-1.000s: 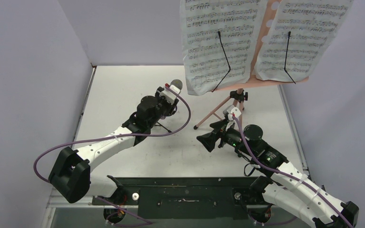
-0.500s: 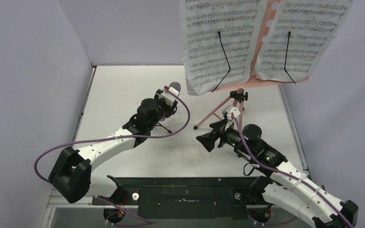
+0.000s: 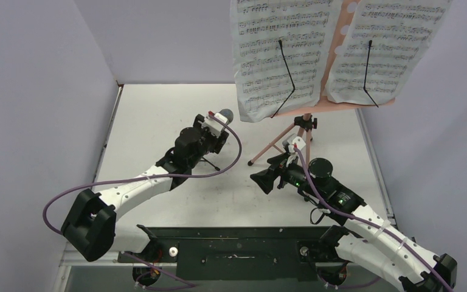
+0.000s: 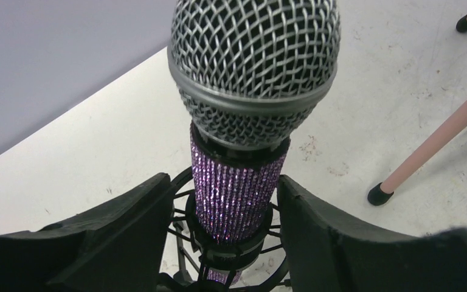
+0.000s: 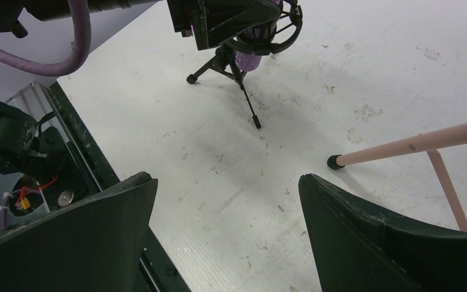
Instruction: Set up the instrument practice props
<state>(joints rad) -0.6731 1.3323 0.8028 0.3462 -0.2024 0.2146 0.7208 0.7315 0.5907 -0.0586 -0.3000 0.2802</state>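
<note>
The glittery purple microphone (image 4: 234,188) with its grey mesh head (image 3: 225,115) stands upright in the ring of the small black tripod mic stand (image 4: 231,243), left of centre. My left gripper (image 4: 225,207) is open, its fingers (image 4: 127,231) either side of the purple body with a gap on the left. The pink music stand (image 3: 335,55) stands at the back right on tripod legs (image 3: 273,143), holding two white sheet-music pages (image 3: 280,55). My right gripper (image 3: 264,181) is open and empty, well above the table. It faces the mic stand (image 5: 237,61).
A pink stand leg with a black foot (image 5: 413,143) stands just behind my right gripper; another shows in the left wrist view (image 4: 438,143). The black base plate (image 3: 237,243) runs along the near edge. Grey walls close in at left, back and right.
The microphone head and my left gripper have shifted slightly. The right arm has barely moved.
</note>
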